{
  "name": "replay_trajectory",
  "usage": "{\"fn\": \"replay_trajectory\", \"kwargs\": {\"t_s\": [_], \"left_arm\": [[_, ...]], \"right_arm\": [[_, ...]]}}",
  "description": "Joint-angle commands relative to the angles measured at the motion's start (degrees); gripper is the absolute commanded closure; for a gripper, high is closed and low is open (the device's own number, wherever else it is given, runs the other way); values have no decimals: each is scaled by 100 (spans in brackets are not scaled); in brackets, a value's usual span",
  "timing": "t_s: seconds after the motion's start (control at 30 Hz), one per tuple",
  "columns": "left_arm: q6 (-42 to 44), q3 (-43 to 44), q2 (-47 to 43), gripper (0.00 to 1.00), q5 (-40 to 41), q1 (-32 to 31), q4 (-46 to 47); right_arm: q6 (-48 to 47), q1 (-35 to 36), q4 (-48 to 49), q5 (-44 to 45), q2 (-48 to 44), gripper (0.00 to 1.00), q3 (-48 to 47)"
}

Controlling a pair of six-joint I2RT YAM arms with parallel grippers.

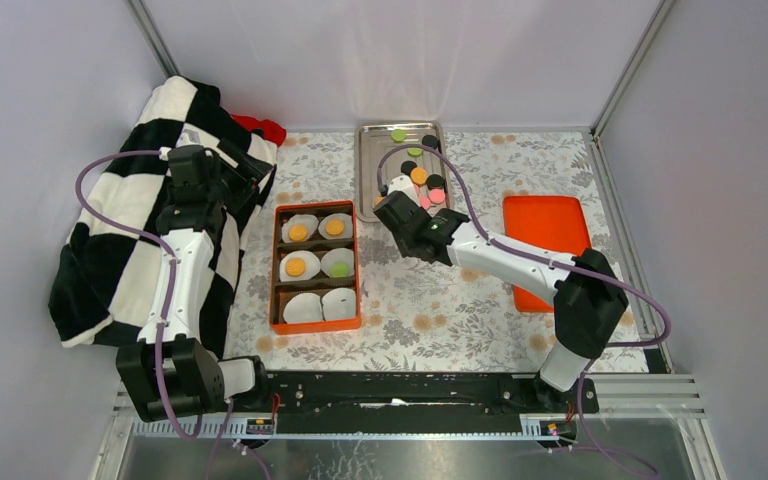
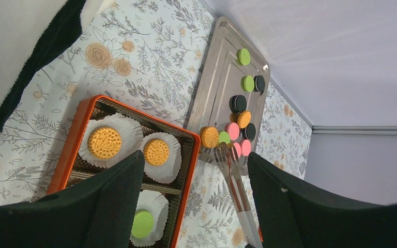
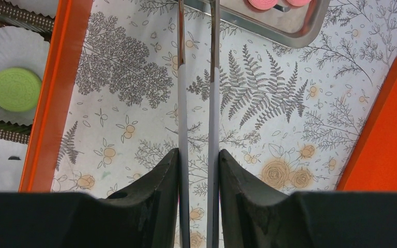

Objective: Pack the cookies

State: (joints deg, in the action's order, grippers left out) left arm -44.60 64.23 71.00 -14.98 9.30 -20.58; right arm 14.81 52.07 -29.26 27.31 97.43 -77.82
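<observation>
Several cookies (image 1: 419, 175) in orange, green, pink and black lie on a metal tray (image 1: 372, 160), also in the left wrist view (image 2: 243, 119). An orange box (image 1: 317, 322) holds white liners. Three carry orange cookies (image 1: 299, 232) and one a green cookie (image 1: 340, 268); the two nearest liners are empty. My right gripper (image 1: 407, 215) is shut on metal tongs (image 3: 182, 103), their tips at the tray's near edge (image 2: 223, 155). Two pink cookies (image 3: 262, 4) lie just beyond. My left gripper (image 1: 200, 175) is open and empty, high over the blanket (image 2: 196, 170).
A black-and-white checkered blanket (image 1: 130, 240) covers the left side, with a red object (image 1: 260, 127) behind it. A flat orange lid (image 1: 548, 245) lies to the right (image 3: 387, 139). A floral cloth (image 1: 430, 300) covers the table. Walls stand on three sides.
</observation>
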Motion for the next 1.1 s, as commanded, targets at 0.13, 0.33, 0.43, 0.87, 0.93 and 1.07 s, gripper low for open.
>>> {"fn": "replay_trajectory", "kwargs": {"t_s": [0.13,0.33,0.43,0.87,0.93,1.07], "left_arm": [[92,-82,14,22,66,-26,60],[87,-90,35,22,50,-29,69],[68,-104,35,22,27,-27,102],[82,-175,38,22,-6,-24,157],[87,-175,37,21,-5,-33,158],[79,-204,27,21,-26,-33,195]], "right_arm": [[-12,-88,271,-200,142,91,-246],[47,-84,270,-399,158,84,-218],[44,-85,280,-388,226,73,-275],[156,-110,44,-35,699,56,-733],[168,-110,57,-42,720,54,-733],[163,-143,70,-44,829,53,-809]]}}
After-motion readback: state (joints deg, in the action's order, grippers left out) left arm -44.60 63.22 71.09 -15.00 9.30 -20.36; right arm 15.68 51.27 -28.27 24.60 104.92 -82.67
